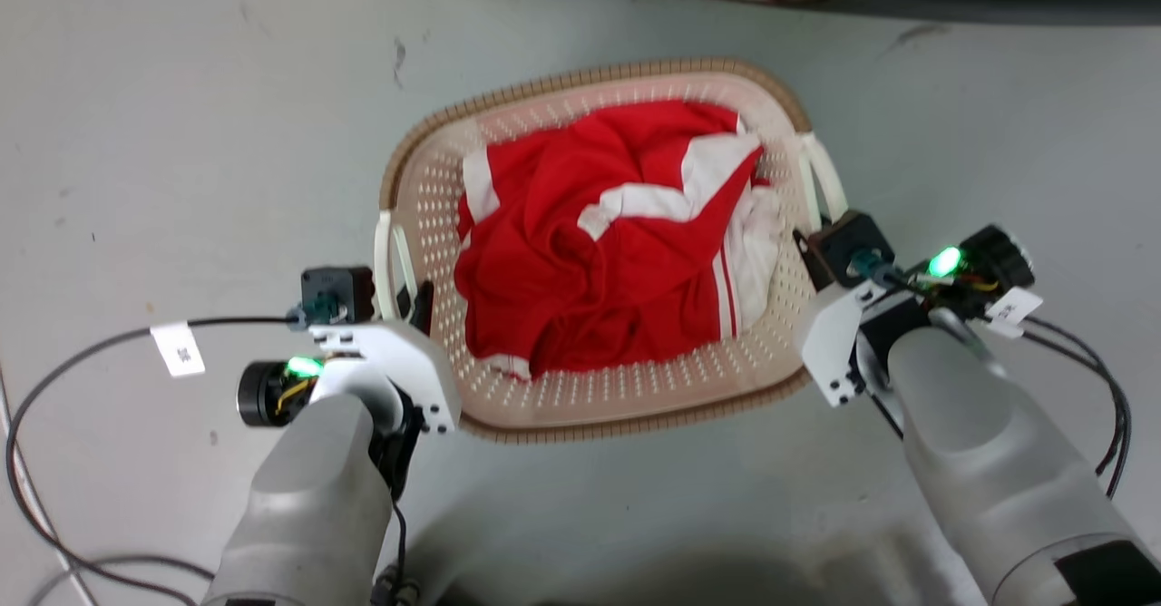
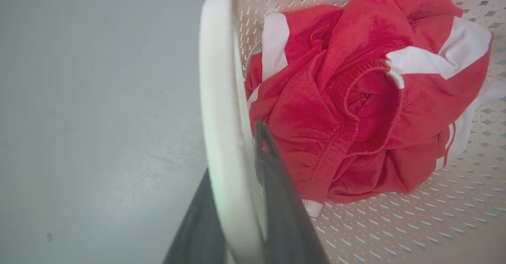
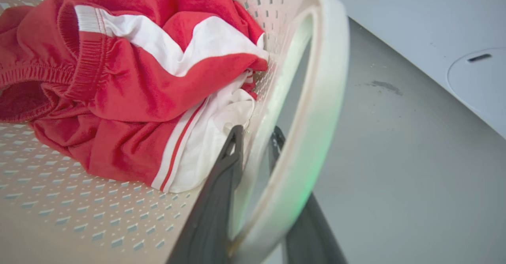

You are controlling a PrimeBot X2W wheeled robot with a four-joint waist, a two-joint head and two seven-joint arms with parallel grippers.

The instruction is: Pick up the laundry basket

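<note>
Grey floor (image 1: 181, 134) from the head camera, scuffed here and there, dark cables (image 1: 236, 321) trailing off the wrists. Dead centre, flat on that floor: laundry basket (image 1: 635, 69), cream perforated walls, brown woven-look rim, a crumpled red and white garment (image 1: 599, 252) heaped inside. Left gripper (image 1: 408, 298) down at the left handle (image 1: 385, 261), one dark finger showing just inside the wall. Right gripper (image 1: 810, 245) down at the right handle (image 1: 830, 184), mostly hidden under its white mount. Over to the left wrist camera: left handle (image 2: 221, 110) running straight up the picture, left gripper (image 2: 235, 153) astride it. One finger (image 2: 276, 193) on the basket side, the other on the floor side, both pressed against the white bar, so pinching it by the look of things. Next, the right wrist camera, same story mirrored: right gripper (image 3: 256, 133) straddling the right handle (image 3: 316, 117), inner finger (image 3: 219, 189) against the perforated wall, outer finger glimpsed through the loop, closed in tight on the plastic. Handling, as a judgement: light load, just soft cloth in thin plastic. Stiff enough to lift, though likely to flex a little. Smooth handles, so slippery under narrow fingers. Best held exactly there, at both handles, raised level and together, or else tips and spills.
</note>
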